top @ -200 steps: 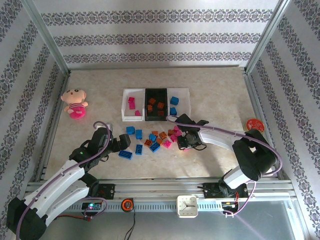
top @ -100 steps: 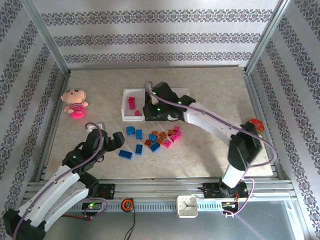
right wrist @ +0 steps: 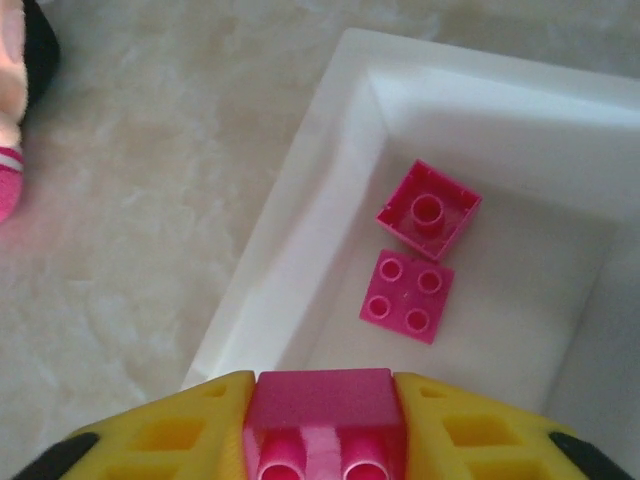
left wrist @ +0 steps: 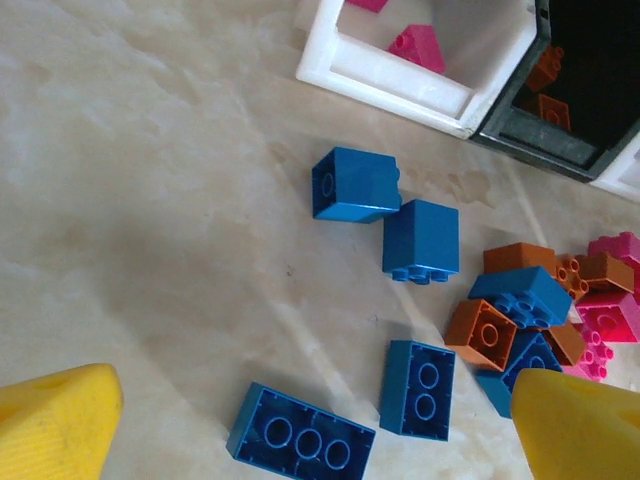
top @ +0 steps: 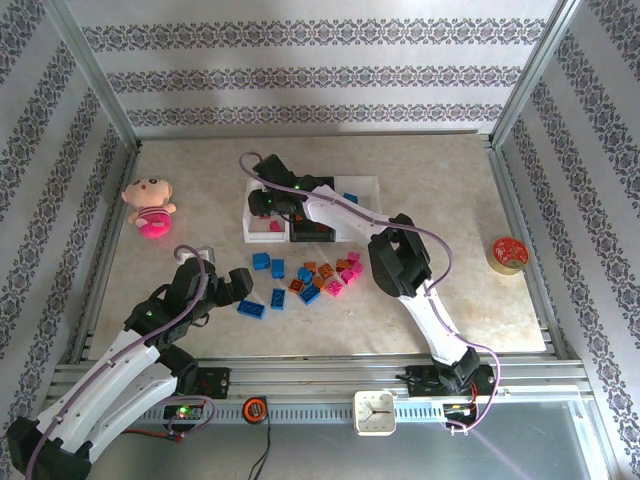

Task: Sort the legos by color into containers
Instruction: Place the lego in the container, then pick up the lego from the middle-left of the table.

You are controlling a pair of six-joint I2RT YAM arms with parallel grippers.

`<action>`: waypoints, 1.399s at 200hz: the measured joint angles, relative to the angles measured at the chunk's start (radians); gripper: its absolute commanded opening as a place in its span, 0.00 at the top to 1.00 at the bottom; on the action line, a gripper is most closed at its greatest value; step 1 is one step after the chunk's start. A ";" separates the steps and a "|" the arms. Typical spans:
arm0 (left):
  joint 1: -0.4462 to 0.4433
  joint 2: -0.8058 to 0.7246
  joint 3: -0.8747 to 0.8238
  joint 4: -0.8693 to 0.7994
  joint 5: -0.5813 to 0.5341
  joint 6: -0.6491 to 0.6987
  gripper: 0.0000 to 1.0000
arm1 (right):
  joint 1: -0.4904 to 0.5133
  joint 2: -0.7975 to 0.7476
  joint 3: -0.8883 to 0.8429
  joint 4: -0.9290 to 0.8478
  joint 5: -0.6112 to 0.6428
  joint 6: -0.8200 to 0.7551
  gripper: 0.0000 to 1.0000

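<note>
My right gripper [right wrist: 322, 425] is shut on a pink lego [right wrist: 322, 400], yellow fingers pressed to both its sides, and hangs over the near left corner of the left white container [right wrist: 290, 250]. Three pink legos [right wrist: 428, 210] [right wrist: 407, 295] lie inside it. From above, the right gripper [top: 265, 200] reaches across the black container [top: 312, 235]. My left gripper [left wrist: 315, 400] stands open low over the table, above a long blue lego [left wrist: 300, 437] and a shorter one [left wrist: 420, 390]. A mixed pile of legos [top: 320, 278] lies in front of the containers.
A pink plush doll [top: 148, 207] lies at the left and a round red tin [top: 508, 253] at the right. The right white container [top: 368, 188] holds a blue lego [top: 350, 198]. A small clock [top: 375, 412] sits on the front rail.
My right arm has swung from the pile, over the black container, to the left white one with the pink lego in it. The left arm pulled back slightly, gripper still open.
</note>
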 measured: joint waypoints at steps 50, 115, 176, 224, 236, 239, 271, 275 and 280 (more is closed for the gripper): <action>0.000 0.073 0.000 0.002 0.073 0.027 0.05 | -0.015 -0.023 -0.008 -0.015 0.011 0.031 0.37; -0.064 0.270 0.024 0.006 0.126 0.073 0.04 | -0.028 -0.415 -0.531 0.105 0.010 0.031 0.36; -0.253 0.415 0.039 -0.002 -0.042 0.079 0.00 | -0.079 -0.644 -0.876 0.211 0.006 0.058 0.35; -0.275 0.594 0.064 0.021 -0.110 0.084 0.09 | -0.094 -0.697 -0.947 0.236 0.006 0.076 0.35; -0.275 0.618 0.065 0.039 -0.114 0.084 0.13 | -0.098 -0.710 -0.955 0.245 0.006 0.076 0.35; -0.275 0.622 0.065 0.042 -0.114 0.085 0.13 | -0.100 -0.714 -0.957 0.246 0.006 0.076 0.35; -0.275 0.658 0.065 0.078 -0.114 0.088 0.23 | -0.111 -0.745 -0.966 0.259 0.006 0.077 0.35; -0.275 0.662 0.065 0.082 -0.113 0.087 0.24 | -0.112 -0.748 -0.967 0.260 0.006 0.077 0.35; -0.275 0.665 0.065 0.085 -0.113 0.088 0.25 | -0.116 -0.753 -0.970 0.262 0.006 0.077 0.35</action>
